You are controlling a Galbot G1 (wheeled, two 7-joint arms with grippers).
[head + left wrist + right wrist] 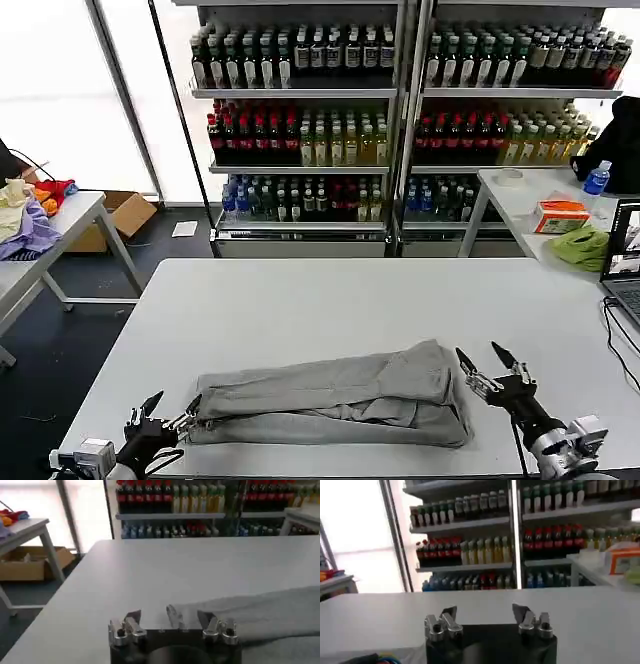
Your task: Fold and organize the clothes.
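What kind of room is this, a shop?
Probably a mock shop used as a robot lab: shelves hold rows of drink bottles, yet plain white work tables and a laptop stand in front.

The left tool (169, 617) is hovering low over the white table (150, 575), its fingers spread apart. A grey cloth (265, 612) is lying bunched on the table, its near edge reaching in between the fingers. Shelves of bottles (200, 500) are standing behind, and a side table (25, 530) is sitting beside a cardboard box (30, 565).
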